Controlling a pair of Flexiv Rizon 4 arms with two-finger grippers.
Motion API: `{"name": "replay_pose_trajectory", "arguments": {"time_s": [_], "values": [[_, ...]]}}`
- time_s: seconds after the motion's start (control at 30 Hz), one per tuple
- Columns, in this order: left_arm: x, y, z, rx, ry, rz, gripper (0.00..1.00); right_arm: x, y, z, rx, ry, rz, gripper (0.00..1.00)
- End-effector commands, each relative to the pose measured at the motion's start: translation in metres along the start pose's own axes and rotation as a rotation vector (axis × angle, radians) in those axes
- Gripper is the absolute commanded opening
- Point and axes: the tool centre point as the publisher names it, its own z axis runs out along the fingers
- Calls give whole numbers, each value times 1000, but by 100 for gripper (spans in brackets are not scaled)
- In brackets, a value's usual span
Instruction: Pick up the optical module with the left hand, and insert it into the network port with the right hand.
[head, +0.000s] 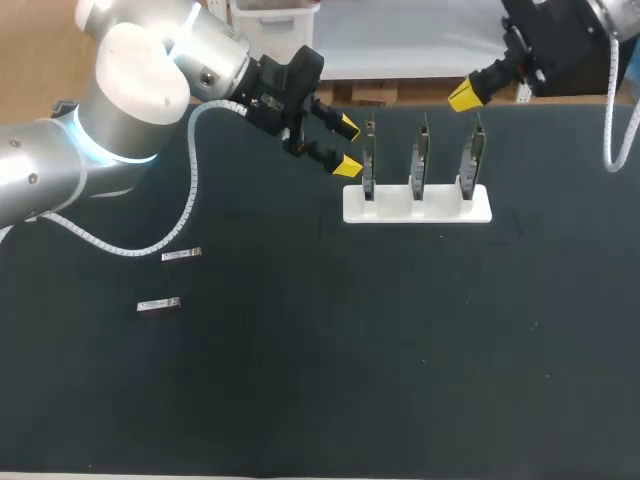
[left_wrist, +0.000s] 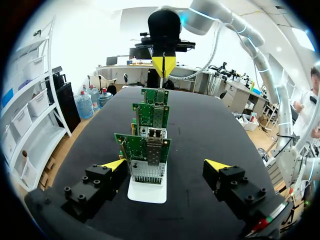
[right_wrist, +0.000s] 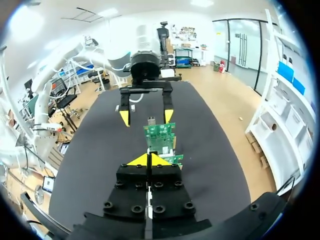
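Two optical modules are being carried flat by the dark bench, one near the other, well apart from both grippers and untouched. The left gripper is being held released, fingers spread, just beside the nearest of three upright green boards, each fitted with a metal network port and seated in a white holder. The right gripper is being held clenched on nothing beyond the row's far end.

two silver optical modules lie flat; three port boards stand upright.
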Motion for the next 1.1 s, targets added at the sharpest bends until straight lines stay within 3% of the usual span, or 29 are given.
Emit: {"name": "replay_pose_trajectory", "arguments": {"time_s": [0.03, 1.1], "values": [[-1, 0, 0, -1, 4, -2, 100, 1, -5, 1, -30, 1, -14, 0], [-1, 0, 0, -1, 4, -2, 100, 6, -5, 16, -66, 16, -16, 0]]}}
